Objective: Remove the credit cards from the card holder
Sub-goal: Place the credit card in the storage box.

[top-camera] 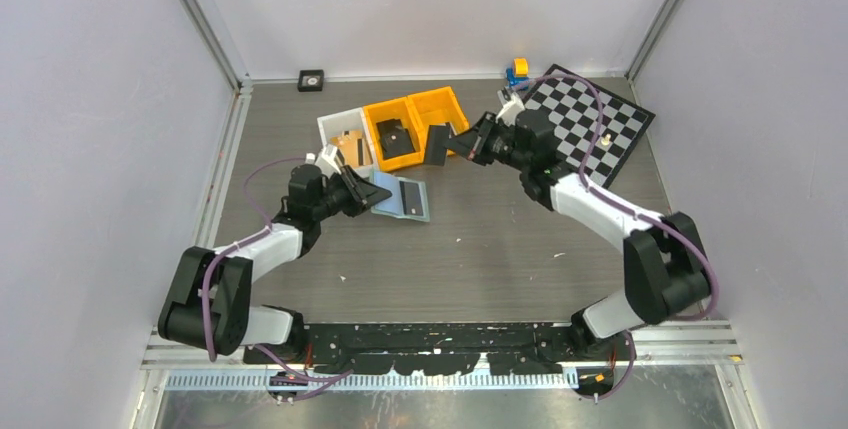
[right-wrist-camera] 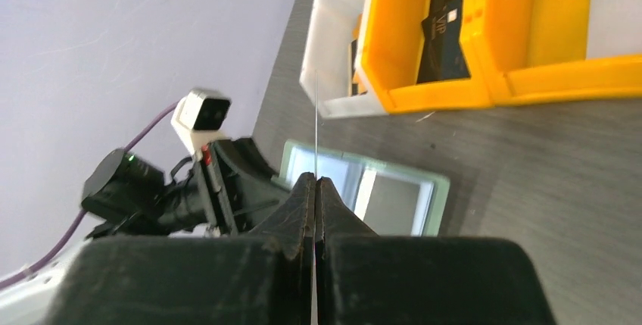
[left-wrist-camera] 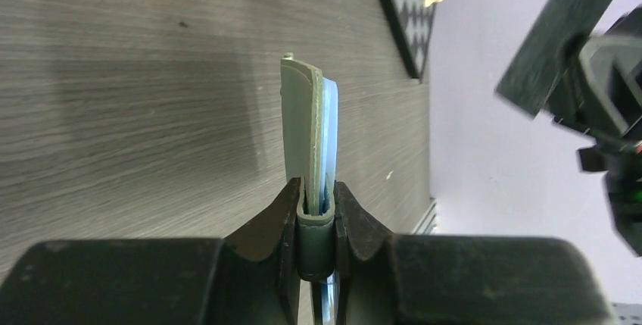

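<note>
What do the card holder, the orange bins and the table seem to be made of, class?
Card holder: probably faux leather, matte sage cover with a seamed edge; glossy clear-blue plastic sleeves. Orange bins: moulded plastic, smooth with sheen. Table: likely grey wood-grain laminate.

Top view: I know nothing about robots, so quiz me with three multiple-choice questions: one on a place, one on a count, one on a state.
1. Where is the checkerboard? A far right; B near left; C in a bin.
2. How many orange bins? A one; B two; C four.
3. The right gripper is: A wide open; B shut on a card; C shut on the checkerboard.
Answers: 1 A, it lies by the far right wall. 2 B, two stand side by side. 3 B, its jaws pinch a dark card.
</note>
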